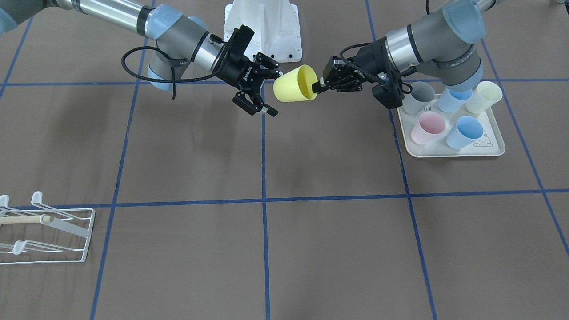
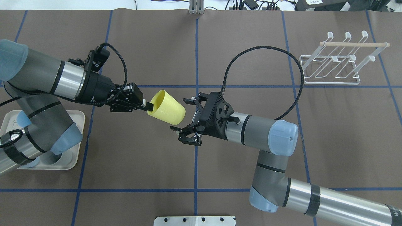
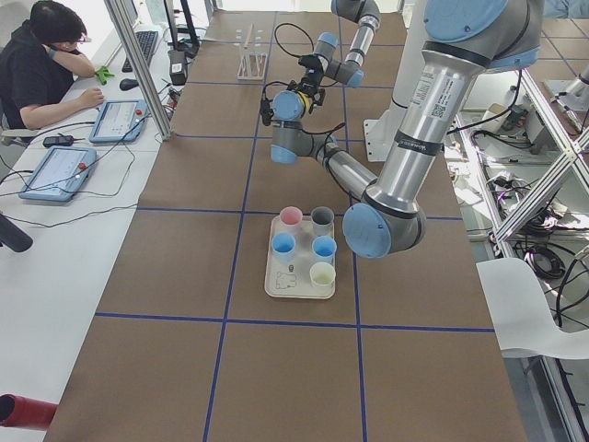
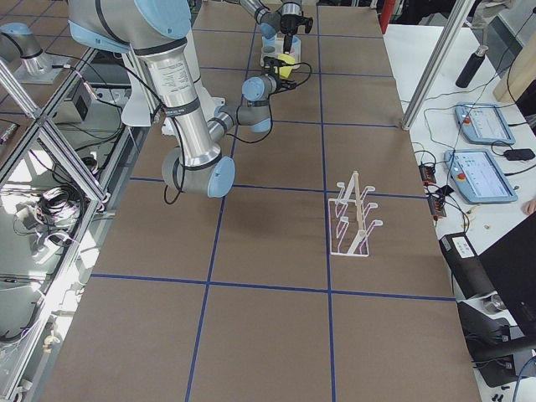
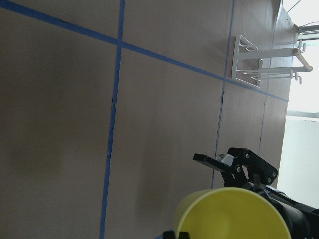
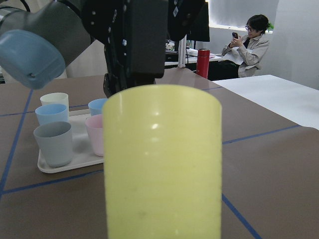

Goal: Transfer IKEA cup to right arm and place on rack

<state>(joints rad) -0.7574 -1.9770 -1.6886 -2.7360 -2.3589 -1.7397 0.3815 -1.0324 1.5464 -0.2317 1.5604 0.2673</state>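
The left hand pinches the rim of the yellow cup. The right hand is spread wide just beside its base.

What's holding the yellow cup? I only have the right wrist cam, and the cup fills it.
Observer: The left gripper pinches the yellow cup by its rim and holds it on its side above the table.
Operator: Right gripper state?
Observer: The right gripper is open. Its fingers are spread either side of the cup's closed end, not clamped on it.
Operator: Rack free?
Observer: The rack carries no cup. It stands towards the far right corner in the overhead view.
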